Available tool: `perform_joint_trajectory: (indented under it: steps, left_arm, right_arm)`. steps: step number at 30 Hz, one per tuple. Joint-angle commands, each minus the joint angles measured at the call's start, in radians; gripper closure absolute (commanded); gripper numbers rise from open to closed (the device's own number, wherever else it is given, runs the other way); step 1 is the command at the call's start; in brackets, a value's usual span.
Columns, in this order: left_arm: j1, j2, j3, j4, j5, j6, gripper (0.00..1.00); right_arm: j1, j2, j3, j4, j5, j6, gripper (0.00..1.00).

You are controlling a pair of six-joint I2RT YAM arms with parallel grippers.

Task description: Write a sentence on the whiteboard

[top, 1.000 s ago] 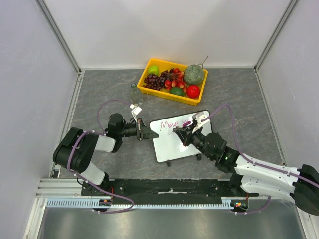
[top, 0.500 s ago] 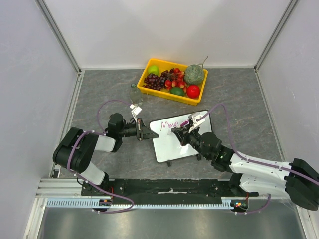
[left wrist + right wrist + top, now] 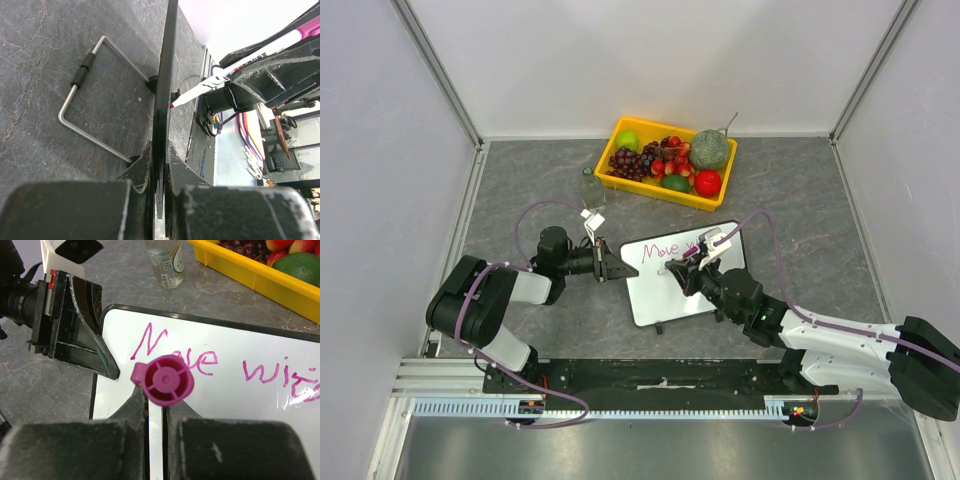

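Located the whiteboard (image 3: 660, 298) propped up on the grey table (image 3: 800, 200), between the two arms and near the yellow tray (image 3: 705, 203), apart from it. Confirmed the left gripper (image 3: 619, 271) clamped on the board's left rim: in the left wrist view, saw both jaws pressed against the thin black edge from either side. Noted a bent wire stand (image 3: 80, 107) with a black sleeve, joined at that edge and lying over the table surface. Found the right gripper (image 3: 687, 268) above the board's upper middle, jaws clenched on a marker (image 3: 162, 380) with a magenta cap end and white barrel. Observed the marker's tip right at the board face in the left wrist view; could not tell contact for certain. Read the sentence (image 3: 200, 357) in magenta cursive along the far part of the board: "Move", then a word starting "wit", cut off by the frame edge in the right wrist view. Recorded fruit in the tray and a small clear bottle (image 3: 588, 187) upright just beside the tray's left end.
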Motion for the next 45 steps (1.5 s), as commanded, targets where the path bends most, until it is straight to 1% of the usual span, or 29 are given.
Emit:
perform_joint_trajectory:
  steps: [1,19,28,32,36,45]
  left_arm:
    - [-0.002,0.004,0.011,-0.055,0.001,0.074,0.98]
    - [-0.002,0.01,0.016,-0.062,0.001,0.082,0.98]
    - [-0.001,0.013,0.016,-0.065,-0.001,0.086,0.98]
    - [-0.002,0.016,0.016,-0.068,-0.001,0.086,0.98]
    - [-0.001,0.013,0.015,-0.067,-0.002,0.086,0.98]
    - [-0.002,0.011,0.013,-0.067,-0.002,0.089,0.98]
  right_arm:
    - [0.002,-0.029,-0.032,-0.007,0.031,0.014,1.0]
    - [0.004,-0.098,-0.092,-0.093,-0.051,0.057,1.0]
    - [0.004,-0.138,0.018,-0.107,-0.108,0.083,1.0]
    - [0.002,-0.135,0.05,-0.094,-0.076,0.077,1.0]
    - [-0.002,-0.103,0.077,-0.096,-0.004,0.057,1.0]
    - [-0.045,-0.003,0.081,-0.042,0.013,0.075,1.0]
